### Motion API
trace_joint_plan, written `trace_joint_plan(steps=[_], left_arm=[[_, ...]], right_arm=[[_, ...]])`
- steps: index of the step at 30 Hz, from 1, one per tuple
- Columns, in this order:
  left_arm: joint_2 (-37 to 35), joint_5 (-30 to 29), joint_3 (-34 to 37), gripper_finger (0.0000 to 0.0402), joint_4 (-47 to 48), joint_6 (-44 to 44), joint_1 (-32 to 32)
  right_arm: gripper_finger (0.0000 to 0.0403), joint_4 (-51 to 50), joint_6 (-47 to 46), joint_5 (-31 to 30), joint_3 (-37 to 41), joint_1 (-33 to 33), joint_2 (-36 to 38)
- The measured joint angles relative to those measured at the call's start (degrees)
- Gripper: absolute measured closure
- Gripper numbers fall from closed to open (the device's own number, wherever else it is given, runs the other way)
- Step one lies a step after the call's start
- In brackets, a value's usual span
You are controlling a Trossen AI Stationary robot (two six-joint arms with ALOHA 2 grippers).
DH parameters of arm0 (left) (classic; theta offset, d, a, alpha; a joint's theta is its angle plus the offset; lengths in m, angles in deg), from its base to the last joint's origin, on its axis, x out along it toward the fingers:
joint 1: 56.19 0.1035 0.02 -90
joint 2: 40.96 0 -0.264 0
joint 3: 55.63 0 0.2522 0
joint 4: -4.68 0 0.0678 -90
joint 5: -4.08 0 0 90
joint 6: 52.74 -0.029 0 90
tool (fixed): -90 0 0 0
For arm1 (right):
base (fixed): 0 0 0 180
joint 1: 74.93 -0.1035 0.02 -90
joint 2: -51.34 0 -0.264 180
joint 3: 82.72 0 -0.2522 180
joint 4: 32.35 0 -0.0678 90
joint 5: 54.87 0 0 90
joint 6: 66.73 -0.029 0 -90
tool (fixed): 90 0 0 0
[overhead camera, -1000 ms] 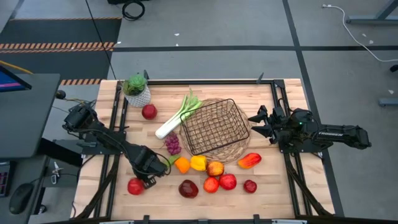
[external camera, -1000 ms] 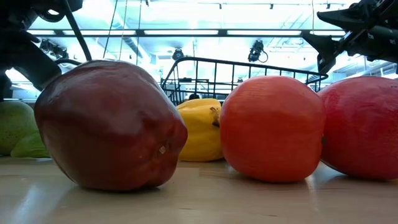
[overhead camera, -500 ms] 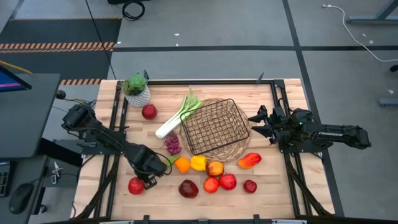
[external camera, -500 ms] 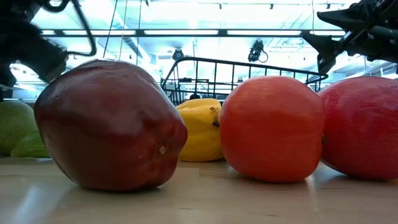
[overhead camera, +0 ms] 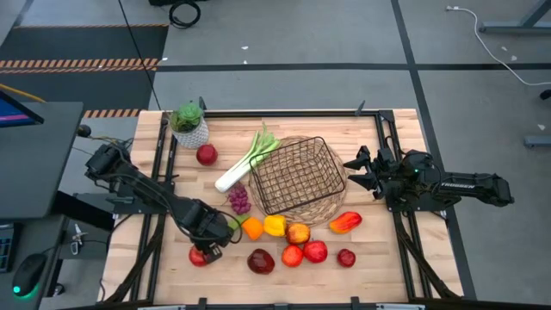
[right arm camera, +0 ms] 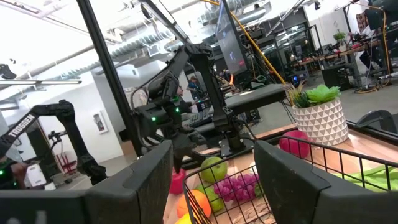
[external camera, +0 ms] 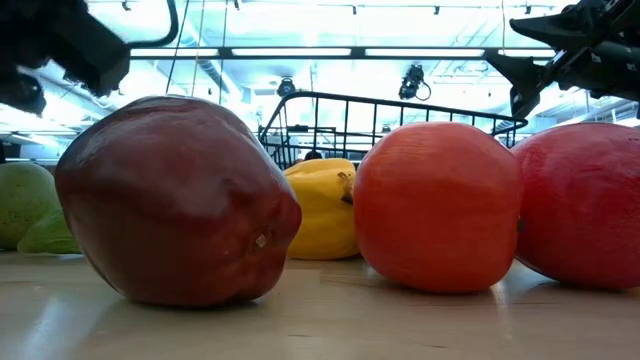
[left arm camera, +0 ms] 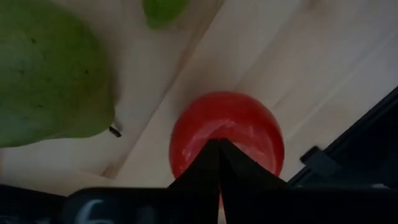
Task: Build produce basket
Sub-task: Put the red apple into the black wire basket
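The dark wire basket [overhead camera: 297,179] stands on its wicker base at the table's middle, with no produce in it. Produce lies around it: a leek [overhead camera: 245,159], grapes [overhead camera: 238,200], a green pear [left arm camera: 50,68], an orange [overhead camera: 252,228], a yellow pepper [overhead camera: 275,226] and a row of red fruits [overhead camera: 303,252]. Near the front left, my left gripper [overhead camera: 209,250] points down, shut over a red apple [overhead camera: 197,257]. At the table's right edge, my right gripper [overhead camera: 351,170] is open, holds nothing and faces the basket. My left gripper comes from above, pointing down. Its shut fingertips [left arm camera: 211,155] meet at the middle of the apple's top [left arm camera: 249,124]. The fingers hide the spot they pinch. Whether the apple is clear of the table I cannot tell.
A leafy plant in a white pot [overhead camera: 189,125] stands at the far left corner, with a red apple [overhead camera: 207,155] beside it. A red pepper [overhead camera: 345,222] lies just in front of the basket. Black rails [overhead camera: 164,164] run along the table's sides.
My left gripper has risen, staying shut. The red apple below it has shifted a little toward the table's right and now sits partly under the gripper.
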Motion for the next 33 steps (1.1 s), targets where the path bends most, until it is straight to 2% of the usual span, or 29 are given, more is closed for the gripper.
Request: trace_joint_plan(steps=[7,14,18,25,33], left_arm=[[0.0,-3.9,-5.7,0.0401,8.0,-3.1,1.0],[0.0,-8.0,-11.7,0.0401,11.6,-6.1,2.4],[0.0,-12.8,-16.1,0.0401,15.6,-9.1,2.7],[0.0,-22.0,-22.6,0.0401,18.4,-18.9,3.6],[0.0,-33.4,-26.0,0.0401,18.1,-36.1,5.3]], right_arm=[[0.0172,0.0,0.0,0.0,0.0,0.0,0.0],[0.0172,0.0,0.0,0.0,0.0,0.0,0.0],[0.0172,0.0,0.0,0.0,0.0,0.0,0.0],[0.0172,0.0,0.0,0.0,0.0,0.0,0.0],[0.0172,0.0,0.0,0.0,0.0,0.0,0.0]])
